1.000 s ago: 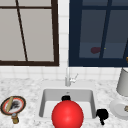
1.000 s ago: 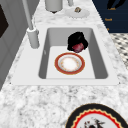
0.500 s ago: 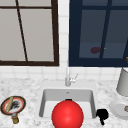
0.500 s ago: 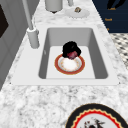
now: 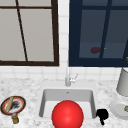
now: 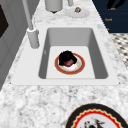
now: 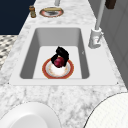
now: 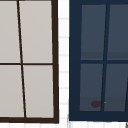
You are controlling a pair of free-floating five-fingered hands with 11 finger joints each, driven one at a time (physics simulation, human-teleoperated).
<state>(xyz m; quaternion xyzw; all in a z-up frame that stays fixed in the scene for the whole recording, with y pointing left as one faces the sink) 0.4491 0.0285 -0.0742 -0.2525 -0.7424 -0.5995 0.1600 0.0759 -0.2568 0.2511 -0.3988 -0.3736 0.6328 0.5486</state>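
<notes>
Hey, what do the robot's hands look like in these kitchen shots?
Both are plain matte black and human-shaped, floating free with no arm, wrist, sleeve or cable behind them, and no markings. One hand shows over the sink; the right hand shows at the sink's right edge.

A: Front view? 
B: Faces the sink [image 5: 67,96] and glass-fronted wall cabinets head-on, near the worktop [image 5: 25,86].

A: Side views? 
B: Look along the worktop from left and right, down into the sink; both share the plate [image 6: 70,64] there.

A: Upper view? 
B: Close on the glass-fronted wall cabinets, shared with the front.
</notes>
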